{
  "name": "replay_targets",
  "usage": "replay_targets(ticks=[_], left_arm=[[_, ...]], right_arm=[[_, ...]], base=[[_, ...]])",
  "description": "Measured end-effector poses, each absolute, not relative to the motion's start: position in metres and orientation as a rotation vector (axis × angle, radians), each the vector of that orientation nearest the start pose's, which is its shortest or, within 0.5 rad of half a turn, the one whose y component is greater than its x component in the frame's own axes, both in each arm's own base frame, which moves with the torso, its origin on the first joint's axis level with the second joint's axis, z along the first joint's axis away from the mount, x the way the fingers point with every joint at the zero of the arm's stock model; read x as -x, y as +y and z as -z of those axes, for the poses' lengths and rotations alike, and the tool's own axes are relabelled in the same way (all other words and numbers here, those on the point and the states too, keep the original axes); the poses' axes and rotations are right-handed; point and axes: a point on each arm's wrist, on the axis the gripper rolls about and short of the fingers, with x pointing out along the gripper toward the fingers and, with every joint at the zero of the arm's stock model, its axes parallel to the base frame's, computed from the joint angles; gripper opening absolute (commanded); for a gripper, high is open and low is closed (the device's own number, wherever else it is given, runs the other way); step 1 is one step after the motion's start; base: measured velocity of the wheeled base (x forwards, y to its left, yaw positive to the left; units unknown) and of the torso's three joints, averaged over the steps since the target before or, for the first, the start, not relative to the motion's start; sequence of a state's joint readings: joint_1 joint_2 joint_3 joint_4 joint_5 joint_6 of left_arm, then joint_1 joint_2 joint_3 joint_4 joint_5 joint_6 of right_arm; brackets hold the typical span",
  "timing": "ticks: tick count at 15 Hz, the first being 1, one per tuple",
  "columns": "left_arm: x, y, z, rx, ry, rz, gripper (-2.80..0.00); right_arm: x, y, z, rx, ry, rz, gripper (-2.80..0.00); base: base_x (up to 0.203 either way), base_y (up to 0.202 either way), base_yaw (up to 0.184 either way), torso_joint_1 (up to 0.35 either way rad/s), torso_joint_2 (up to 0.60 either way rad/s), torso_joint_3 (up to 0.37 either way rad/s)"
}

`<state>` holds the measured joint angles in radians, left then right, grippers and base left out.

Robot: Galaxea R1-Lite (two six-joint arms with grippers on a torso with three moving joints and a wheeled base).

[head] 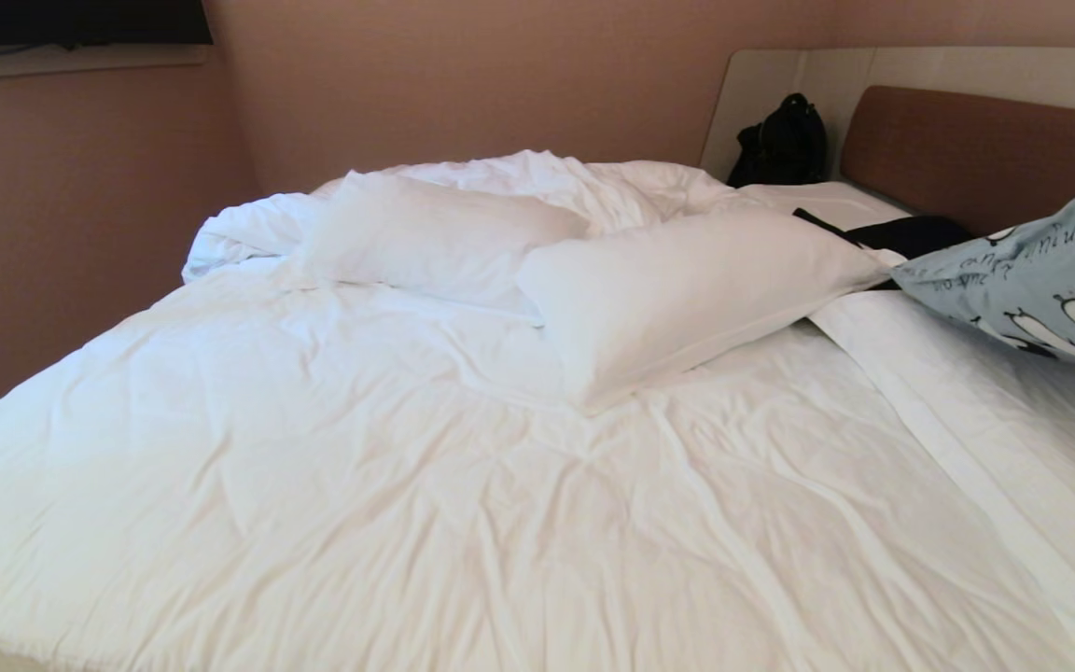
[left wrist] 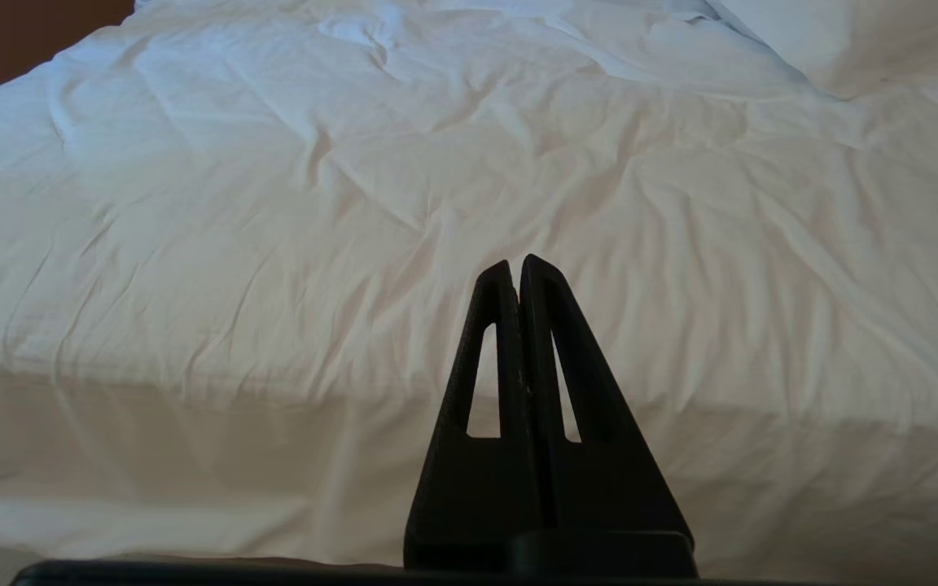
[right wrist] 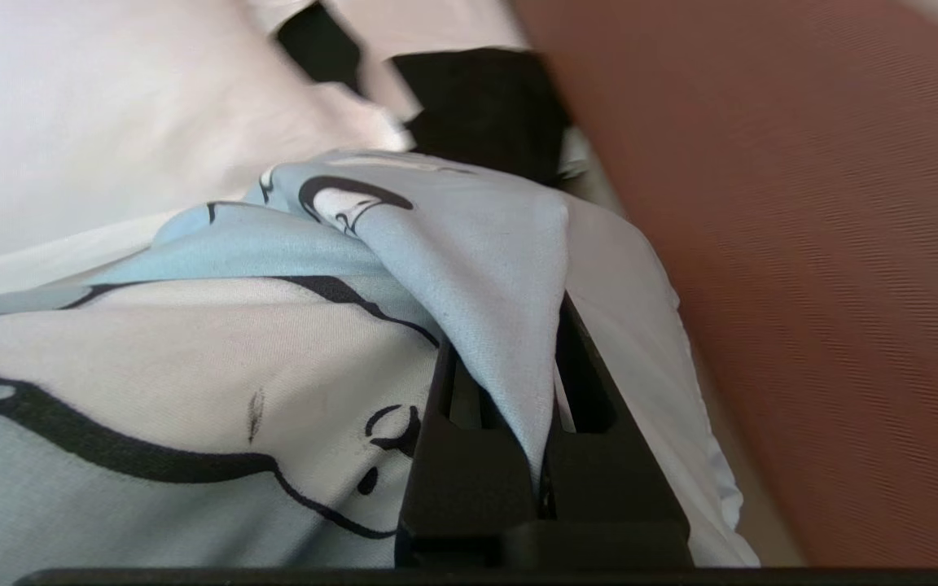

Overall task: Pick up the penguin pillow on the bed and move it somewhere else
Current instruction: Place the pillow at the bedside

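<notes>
White cotton covers nearly everything: the bed [head: 388, 485] carries a rumpled duvet, and one bed it is, with a brown headboard [head: 985, 149] at its far right end. On it lie two plain white pillows [head: 687, 289], one overlapping the other. Beyond them a dark bag [head: 780, 140] leans in the corner, and a black garment [head: 911, 233] lies near the headboard; one of each.

There is one penguin pillow [head: 1041, 280], light blue, at the bed's right side beside the headboard, apparently raised off the sheet. The right claw [right wrist: 538, 391] is clamped on a fold of its cover, the fabric pinched between the jaws, with the pillow's bulk hanging to one side.

The hold looks like a thin pleat of cloth rather than the stuffing, so the likeliest failure is the fold sliding out under the pillow's weight if the arm swings quickly. The trailing end may also drag across the black garment or catch the nearer white pillow and pull it along. The headboard is close; a wide arc could brush it.

The left claw [left wrist: 518, 268] is closed and empty, parked at the bed's near edge.
</notes>
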<state>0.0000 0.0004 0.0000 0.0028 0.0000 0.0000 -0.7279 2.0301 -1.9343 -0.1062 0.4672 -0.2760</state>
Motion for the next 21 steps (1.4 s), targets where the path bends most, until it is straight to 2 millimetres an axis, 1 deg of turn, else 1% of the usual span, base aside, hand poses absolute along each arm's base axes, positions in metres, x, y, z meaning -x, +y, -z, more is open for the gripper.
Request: replay_targets(ticks=[3, 8, 12, 17, 21], left_arm=[[0.023, 0.000, -0.075, 0.000, 0.004, 0.000, -2.80], [0.023, 0.000, -0.075, 0.000, 0.004, 0.000, -2.80], [0.023, 0.000, -0.075, 0.000, 0.004, 0.000, -2.80], [0.023, 0.000, -0.075, 0.000, 0.003, 0.000, -2.80], [0.023, 0.000, -0.075, 0.000, 0.004, 0.000, -2.80]], right_arm=[[-0.320, -0.270, -0.322, 0.257, 0.031, 0.188, -2.80], [-0.317, -0.266, -0.331, 0.260, -0.028, 0.101, -2.80], [-0.317, -0.267, -0.334, 0.294, -0.059, 0.092, -2.80], [-0.314, -0.282, -0.326, 0.352, -0.052, 0.132, -2.80], [-0.300, -0.303, -0.323, 0.416, -0.044, 0.175, -2.80]], base=[[0.000, 0.000, 0.000, 0.000, 0.00, 0.000], [0.000, 0.000, 0.000, 0.000, 0.00, 0.000], [0.000, 0.000, 0.000, 0.000, 0.00, 0.000], [0.000, 0.000, 0.000, 0.000, 0.00, 0.000], [0.000, 0.000, 0.000, 0.000, 0.00, 0.000]])
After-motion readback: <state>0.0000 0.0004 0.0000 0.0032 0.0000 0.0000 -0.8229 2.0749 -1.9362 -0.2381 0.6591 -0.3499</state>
